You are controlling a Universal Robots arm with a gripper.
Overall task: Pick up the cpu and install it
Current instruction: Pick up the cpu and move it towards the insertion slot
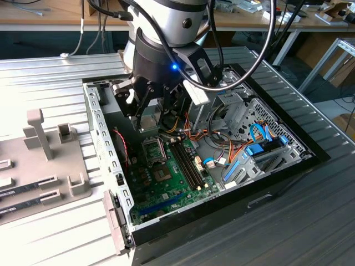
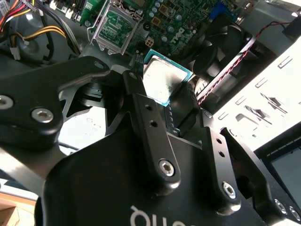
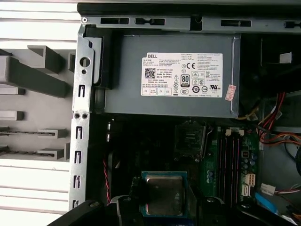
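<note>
Cpu (image 2: pixel 164 77) in hand (image 2: pixel 160 89) over mobo (image 1: pixel 177 183), near socket (image 3: pixel 190 139), inside case (image 1: pixel 100 127); PSU (image 3: pixel 127 70) beside socket; jig (image 1: pixel 50 160) outside case.

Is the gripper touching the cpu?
Touching. In the second wrist view the gripper has its fingers pressed on opposite edges of the cpu, held above the motherboard.

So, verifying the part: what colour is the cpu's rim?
Teal-green cpu rim; second wrist view best.
</note>
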